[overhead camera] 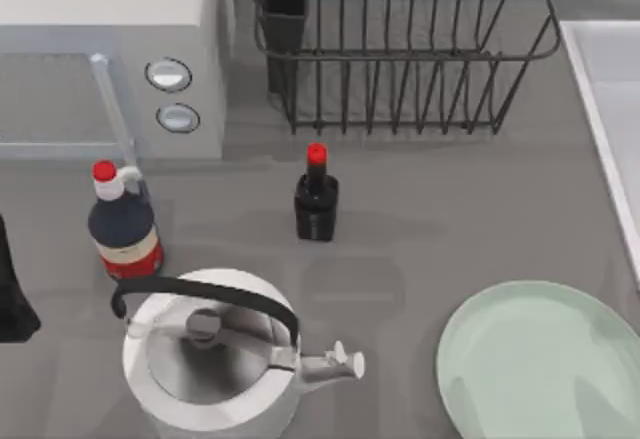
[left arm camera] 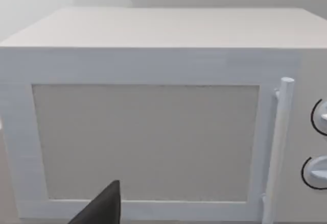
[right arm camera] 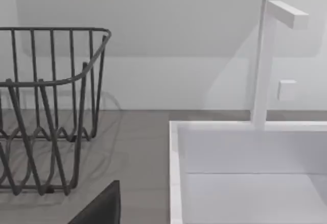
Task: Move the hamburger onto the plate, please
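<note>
Facing microwave point(left arm camera: 153, 106), left end effector point(left arm camera: 102, 206), plate point(overhead camera: 540, 359) bare

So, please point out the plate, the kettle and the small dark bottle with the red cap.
plate point(overhead camera: 540, 364): top view, on its flat mint-green middle.
kettle point(overhead camera: 165, 359): top view, on the white lid area.
small dark bottle point(overhead camera: 316, 209): top view, on its black body below the red cap.

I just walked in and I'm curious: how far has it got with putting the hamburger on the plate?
Nothing looks done yet. The plate at the table's front right holds nothing, and I cannot spot a hamburger among the kettle, the two bottles, the microwave and the dish rack. The left wrist camera faces the closed microwave; the right wrist camera faces the rack and sink. Finding, lifting and placing all remain.
</note>
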